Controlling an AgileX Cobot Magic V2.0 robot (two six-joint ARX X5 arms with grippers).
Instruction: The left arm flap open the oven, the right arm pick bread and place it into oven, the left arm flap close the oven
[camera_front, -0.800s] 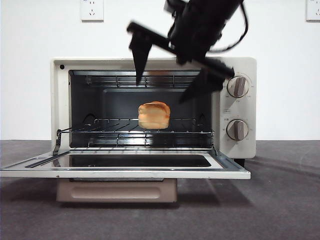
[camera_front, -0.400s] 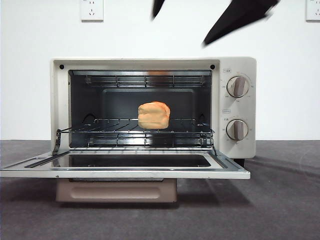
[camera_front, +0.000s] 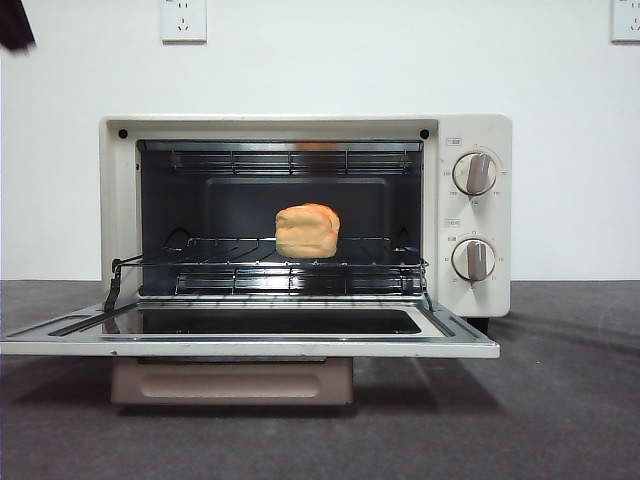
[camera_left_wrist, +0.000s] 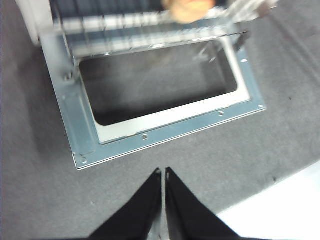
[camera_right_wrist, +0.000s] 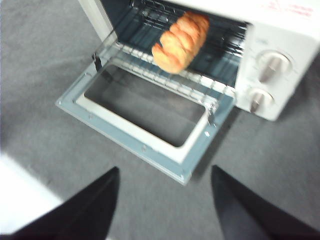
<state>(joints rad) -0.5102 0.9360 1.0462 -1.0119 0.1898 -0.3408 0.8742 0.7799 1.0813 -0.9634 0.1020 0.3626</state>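
The cream-white oven stands with its glass door flapped down flat. The golden-orange bread sits on the wire rack inside the cavity; it also shows in the right wrist view and at the edge of the left wrist view. My left gripper is shut and empty, above the table in front of the open door. My right gripper is open and empty, held high in front of the door. A black tip shows at the top left corner of the front view.
Two beige knobs sit on the oven's right panel. The beige handle hangs under the lowered door. Dark grey table surface lies around the oven. A white wall with sockets stands behind.
The open gripper that hung in front of the oven's top rose up and left the front view. A black tip now shows at the top left corner. The bread has stayed on the rack.
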